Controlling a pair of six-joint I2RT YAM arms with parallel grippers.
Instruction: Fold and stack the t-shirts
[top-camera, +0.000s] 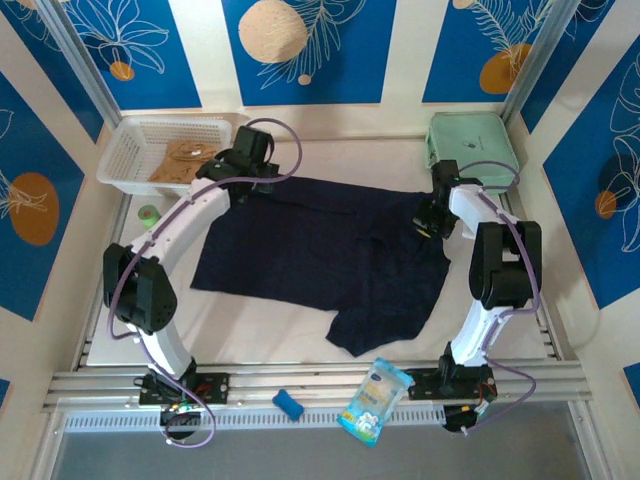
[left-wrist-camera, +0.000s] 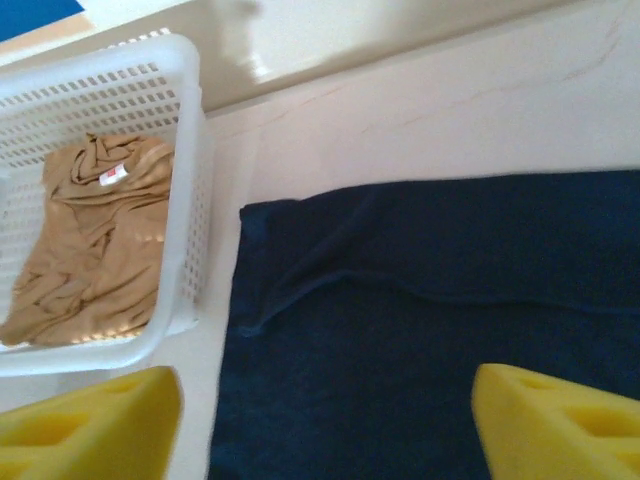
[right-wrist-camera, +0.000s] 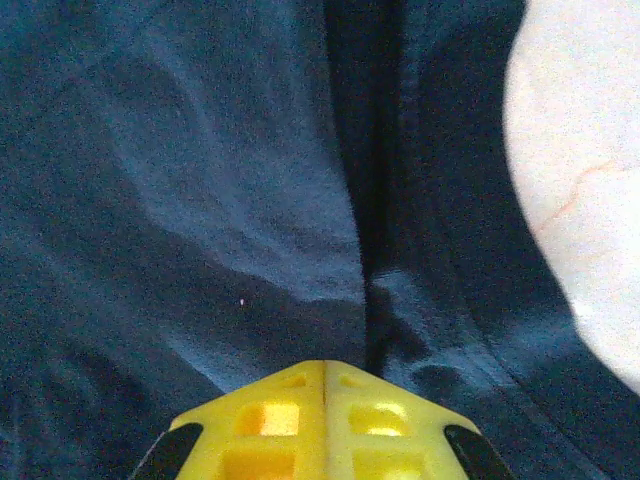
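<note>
I look down on a white table (top-camera: 262, 335) boxed in on three sides by cream walls. The walls carry deep blue panels (top-camera: 345, 75) printed with white leaf outlines and round shapes, one a tan circle (top-camera: 272, 30), the others orange. Silver metal posts (top-camera: 75, 50) slant up at the far corners. Aluminium rails (top-camera: 300, 378) run along the near edge, with grey floor (top-camera: 300, 455) below. The light is soft, bright and even.

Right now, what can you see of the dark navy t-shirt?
The dark navy t-shirt is plain soft cloth, spread mostly flat and wrinkled across the middle of the white table, one flap reaching toward the near edge. The right gripper is shut at a raised crease, seemingly pinching it; the left gripper hangs open over its far-left corner.
</note>
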